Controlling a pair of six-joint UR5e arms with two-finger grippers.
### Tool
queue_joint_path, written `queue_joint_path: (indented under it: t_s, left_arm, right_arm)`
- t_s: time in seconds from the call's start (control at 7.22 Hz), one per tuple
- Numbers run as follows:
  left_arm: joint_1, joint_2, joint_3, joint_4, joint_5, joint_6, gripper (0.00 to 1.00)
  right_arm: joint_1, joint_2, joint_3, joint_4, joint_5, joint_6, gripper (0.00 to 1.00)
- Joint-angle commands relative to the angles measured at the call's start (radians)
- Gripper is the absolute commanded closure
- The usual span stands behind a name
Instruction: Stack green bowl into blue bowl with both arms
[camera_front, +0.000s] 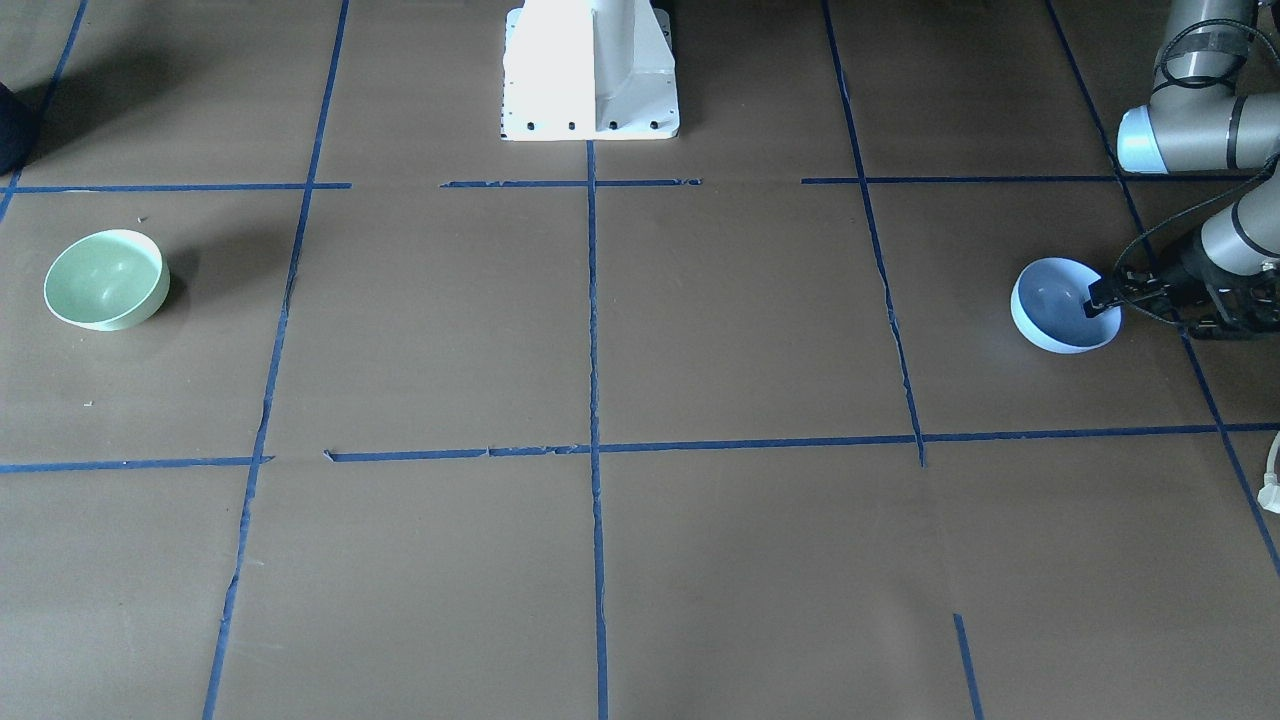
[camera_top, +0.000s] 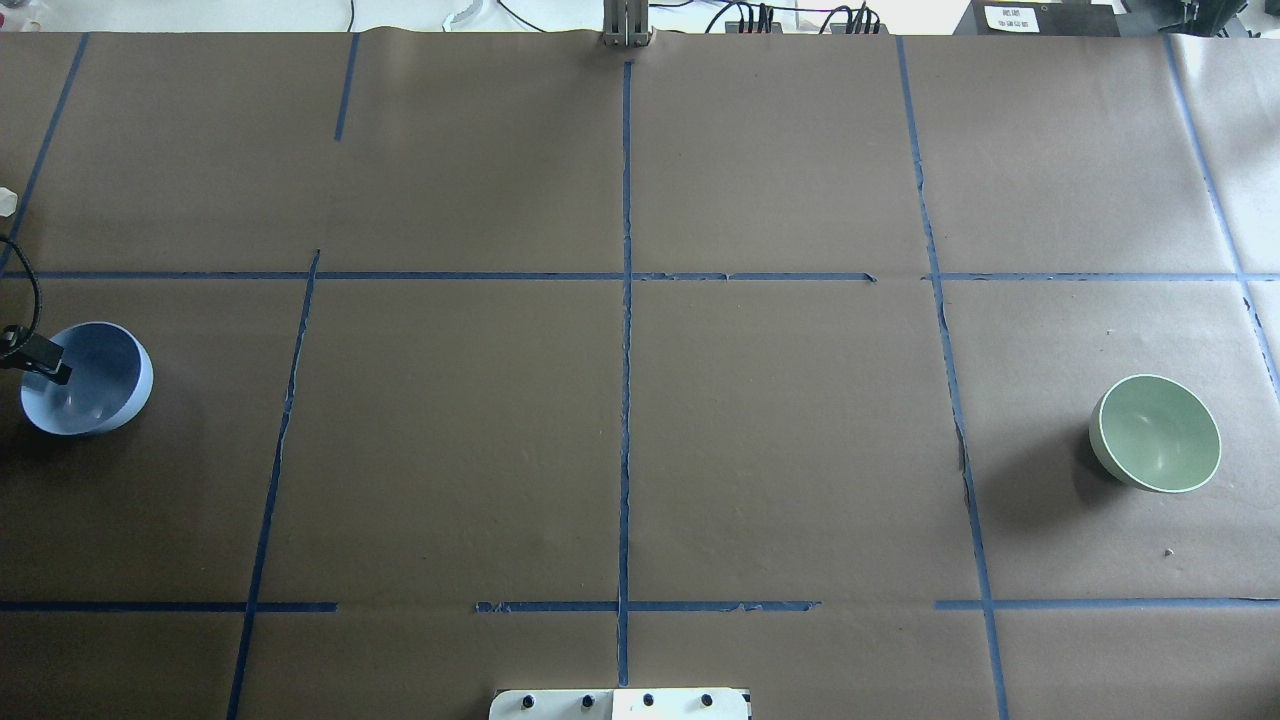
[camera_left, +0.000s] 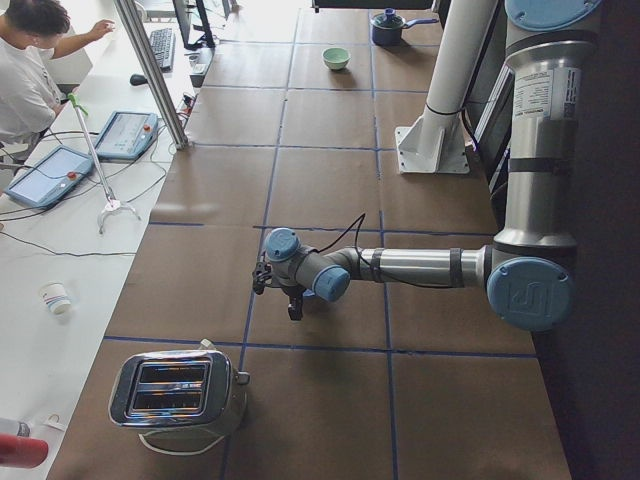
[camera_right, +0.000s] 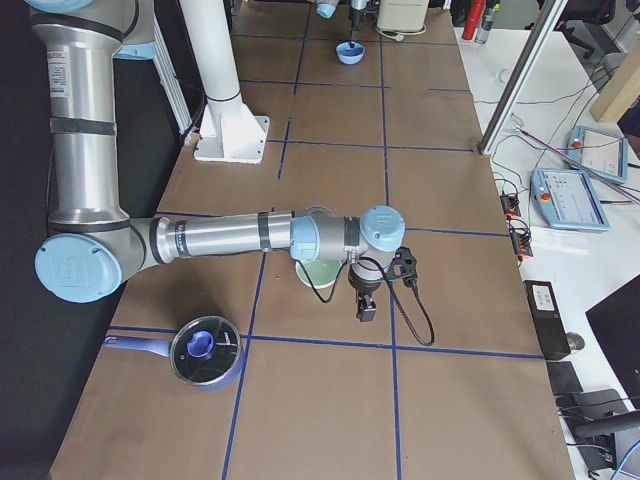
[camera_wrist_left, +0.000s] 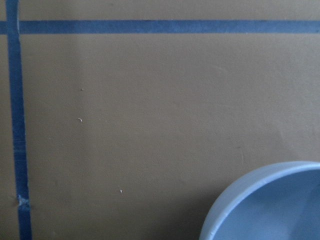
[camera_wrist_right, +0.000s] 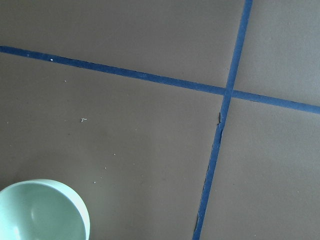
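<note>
The blue bowl sits on the brown table at my left end; it also shows in the overhead view and at the bottom right of the left wrist view. My left gripper is at the bowl's outer rim, one finger over the inside; it looks open. The green bowl sits at my right end, also in the overhead view. In the exterior right view my right gripper hangs just beside the green bowl; it is open.
A white pedestal base stands at the robot's side of the table's middle. A lidded blue pot lies beyond the green bowl at the right end. A toaster stands beyond the blue bowl at the left end.
</note>
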Motion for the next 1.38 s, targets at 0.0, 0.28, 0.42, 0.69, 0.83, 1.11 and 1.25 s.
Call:
queue_joint_path:
  t_s: [0.0, 0.28, 0.42, 0.69, 0.83, 1.11, 1.25]
  left_arm:
    - [0.01, -0.005, -0.004, -0.041, -0.006, -0.018, 1.0]
    - [0.042, -0.069, -0.018, -0.133, -0.049, -0.162, 1.0]
    - [0.09, -0.168, -0.068, -0.133, -0.04, -0.328, 1.0]
    - [0.266, -0.392, -0.091, -0.124, 0.033, -0.699, 1.0]
    - [0.386, -0.51, -0.087, -0.069, 0.169, -0.81, 1.0]
    - [0.526, -0.69, -0.085, 0.153, 0.323, -0.841, 1.0]
    - [0.578, -0.704, -0.078, 0.157, 0.38, -0.839, 1.0]
  right_arm:
    - [0.0, -0.002, 0.001, 0.0, 0.015, -0.002, 0.0]
    - [0.0, -0.002, 0.001, 0.0, 0.018, -0.004, 0.0]
    - [-0.003, -0.002, 0.001, 0.0, 0.018, -0.001, 0.0]
    - [-0.01, -0.002, 0.001, 0.0, 0.016, -0.002, 0.0]
    - [-0.013, -0.002, 0.001, 0.0, 0.016, 0.001, 0.0]
    - [-0.016, -0.003, 0.0, 0.044, 0.015, 0.007, 0.0]
    - [-0.017, -0.012, -0.001, 0.054, 0.015, 0.03, 0.0]
